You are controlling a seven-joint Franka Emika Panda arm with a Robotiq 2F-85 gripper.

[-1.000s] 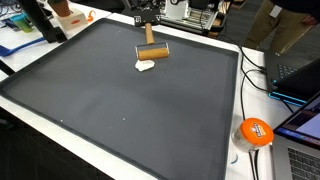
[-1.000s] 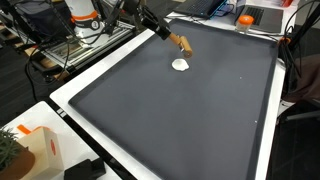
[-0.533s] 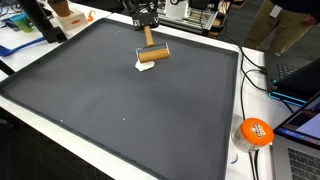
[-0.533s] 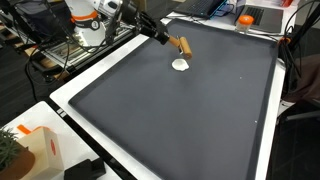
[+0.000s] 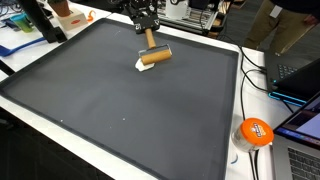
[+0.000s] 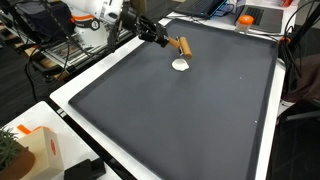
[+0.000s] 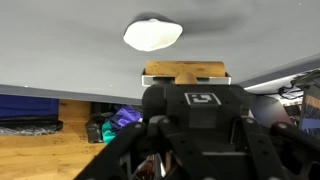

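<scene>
Shut tight on the straight pale handle of a small wooden tool (image 5: 153,50) with a brown cylinder head: the black robot gripper (image 5: 148,31), at the far side of a wide dark grey mat (image 5: 120,110). Tool held low over the mat, handle running up into the gripper, cylinder head at the lower end and lying crosswise.

Just beside the head, flat on the mat, a white lump of dough-like material (image 5: 144,66). Head and lump sit slightly apart.

In the wrist view, past the black gripper body, the cylinder head (image 7: 185,73) at centre and the white lump (image 7: 152,34) beyond it, with a strip of grey mat between the two.

In an exterior view from another side, the tool (image 6: 182,45) tilted off the end of the arm and the lump (image 6: 180,65) close below it.

Under the mat, a white table (image 6: 80,82), its rim showing along the edges. Off the mat, near a corner, a round orange object with a white label (image 5: 254,131), well apart from the gripper, with black cables (image 5: 262,75) alongside. At another corner, a cardboard box (image 6: 35,148).
</scene>
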